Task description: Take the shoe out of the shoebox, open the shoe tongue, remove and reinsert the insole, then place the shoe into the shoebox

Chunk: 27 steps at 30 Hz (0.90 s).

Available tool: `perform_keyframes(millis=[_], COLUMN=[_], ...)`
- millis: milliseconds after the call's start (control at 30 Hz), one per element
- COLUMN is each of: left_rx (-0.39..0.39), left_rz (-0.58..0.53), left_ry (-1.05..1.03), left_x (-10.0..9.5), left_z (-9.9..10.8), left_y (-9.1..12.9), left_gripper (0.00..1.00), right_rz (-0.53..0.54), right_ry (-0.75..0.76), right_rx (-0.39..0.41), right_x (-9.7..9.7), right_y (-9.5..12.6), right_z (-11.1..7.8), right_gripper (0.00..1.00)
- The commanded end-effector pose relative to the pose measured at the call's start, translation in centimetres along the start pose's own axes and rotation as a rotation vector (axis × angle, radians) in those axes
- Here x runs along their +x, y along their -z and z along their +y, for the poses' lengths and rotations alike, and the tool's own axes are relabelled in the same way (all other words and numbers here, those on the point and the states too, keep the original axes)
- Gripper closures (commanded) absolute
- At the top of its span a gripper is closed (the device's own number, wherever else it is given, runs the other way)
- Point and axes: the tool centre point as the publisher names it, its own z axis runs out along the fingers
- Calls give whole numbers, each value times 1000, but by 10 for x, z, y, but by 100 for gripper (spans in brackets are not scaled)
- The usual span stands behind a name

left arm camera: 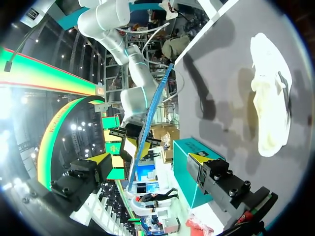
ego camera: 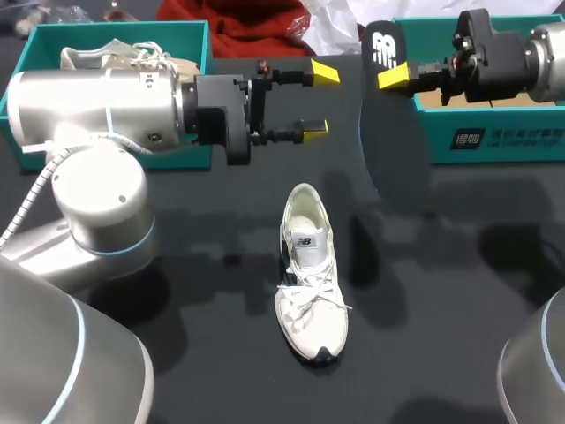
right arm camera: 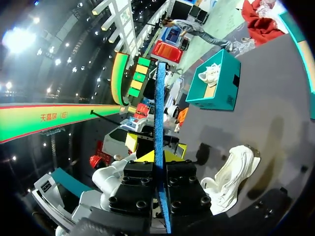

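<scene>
r gripper [ego camera: 395, 76] is clamped on the insole [ego camera: 391, 132], pinching it near one end so it sits roughly level, well above the table [ego camera: 459, 291]. in r wrist cam it reads as a thin blue strip edge-on between both fingers, so contact is on both faces. holding it like that prob keeps it flat and easy to line up for reinsertion.

l gripper [ego camera: 320, 100] has fingers spread wide w/ nothing in them. it sits level, pointing at the insole, near it but not touching. in l wrist cam the strip is straight ahead between the tips. looks staged for a handoff or to steady the shoe, can't say which.

shoe [ego camera: 309, 287] lies upright on its sole mid-table, heel toward the far edge and toe toward the robot, below and between the two grippers and clear of both. laces are loose, the tongue is flat and the mouth is open w/ a pale footbed showing, which fits w/ the insole being out.

containers:
- r shoebox [ego camera: 494, 141], teal, far right of the table behind the r wrist. lid is off and bare brown liner is visible. no shoe seen in it, but the arm hides part of it. likely the drop target.
- l shoebox [ego camera: 199, 44], teal, far left behind the l arm. it holds a second shoe [ego camera: 124, 55], pale w/ laces up, partly hidden by the arm.

progress est: shoe out, insole removed. reinsert and boxing are not yet done.
</scene>
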Motion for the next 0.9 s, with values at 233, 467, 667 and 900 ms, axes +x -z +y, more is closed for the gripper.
perform_keyframes(millis=[233, 467, 667, 900], left_rx=[4, 48, 52, 21], left_rz=[14, 5, -4, -23], left_ry=[1, 22, 38, 42], left_x=[-3, -1, 4, 13], left_z=[3, 4, 7, 13], left_y=[-3, -20, -27, -37], left_gripper=[0, 0, 9, 33], right_rz=[12, -8, 14, 41], right_ry=[1, -109, -184, -250], right_rx=[21, 28, -11, -19], right_x=[-8, -21, -31, -38], right_y=[-7, -21, -27, -33], right_z=[10, 23, 31, 36], right_gripper=[100, 100, 100, 100])
